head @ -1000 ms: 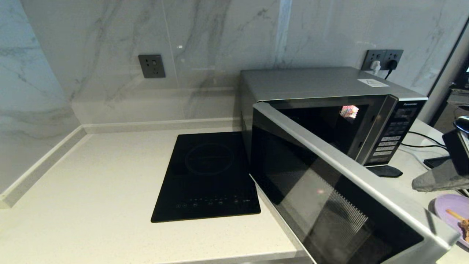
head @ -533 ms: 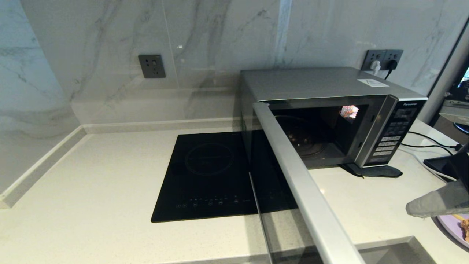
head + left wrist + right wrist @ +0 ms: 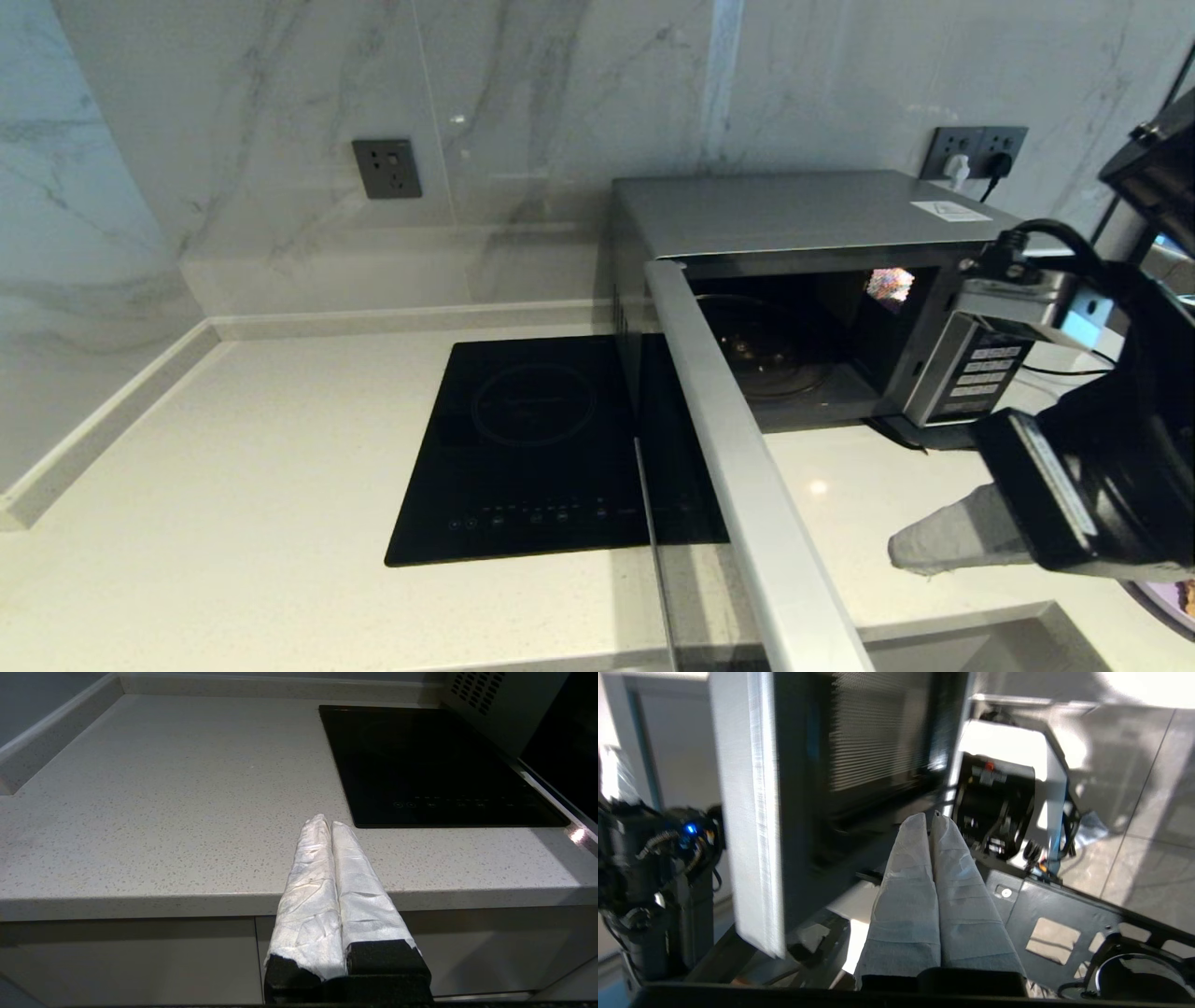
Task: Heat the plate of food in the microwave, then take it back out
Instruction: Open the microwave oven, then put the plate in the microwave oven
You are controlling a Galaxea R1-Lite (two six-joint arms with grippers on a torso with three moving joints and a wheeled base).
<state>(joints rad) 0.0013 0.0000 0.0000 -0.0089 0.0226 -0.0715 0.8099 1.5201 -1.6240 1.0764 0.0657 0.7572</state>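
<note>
The plate of food (image 3: 1178,597) lies at four o'clock of the right end effector (image 3: 901,551), whose fingers press together, empty; the microwave (image 3: 803,215) gapes at eleven.

Grey-veined marble wall (image 3: 523,103) panels rise behind a pale speckled countertop (image 3: 233,448) — a low upstand runs along the join. A dark wall socket (image 3: 386,168) sits on the left, a double socket (image 3: 976,149) with plugs further right — grey cabinet fronts (image 3: 131,956) below.
</note>
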